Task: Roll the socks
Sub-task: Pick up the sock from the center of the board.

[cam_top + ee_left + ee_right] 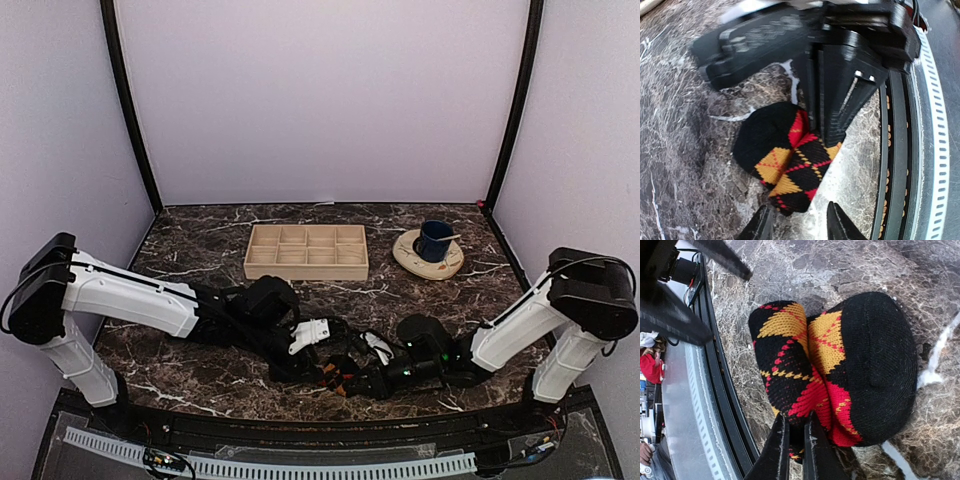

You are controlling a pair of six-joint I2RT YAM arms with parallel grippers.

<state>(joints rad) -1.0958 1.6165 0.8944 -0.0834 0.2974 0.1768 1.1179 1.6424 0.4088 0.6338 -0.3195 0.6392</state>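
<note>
1. The room is a booth of three pale lilac walls (320, 100). Two black posts (130, 110) stand in its back corners.
2. One bench (200, 250) fills the floor of the booth. It is dark marble with white veins. A black rail with a white ribbed strip (270, 465) runs along its near edge.
3. There are two arms, white and black. The left arm (130, 295) and the right arm (515, 320) both reach inward and low, and they meet near the front middle of the bench.
4. One pale wooden tray (306, 270) lies at the centre back, split into small compartments in two rows.
5. One cream saucer (440, 270) sits just right of the tray and apart from it. One dark blue cup (433, 240) stands upright on it.
6. One argyle sock (840, 375) shows clearly. It is black with orange and red diamonds and folded into a thick bundle. It lies on the bench between the two claws, close to the near rail. From above, the dark heap there is too tangled to tell a second sock.
7. There are two claws. The right claw (796, 442) has its fingers almost together, pinching the red and black edge of the bundle. The left claw (797, 227) has its fingertips apart, with the end of the bundle just beyond the gap and not squeezed.
</note>
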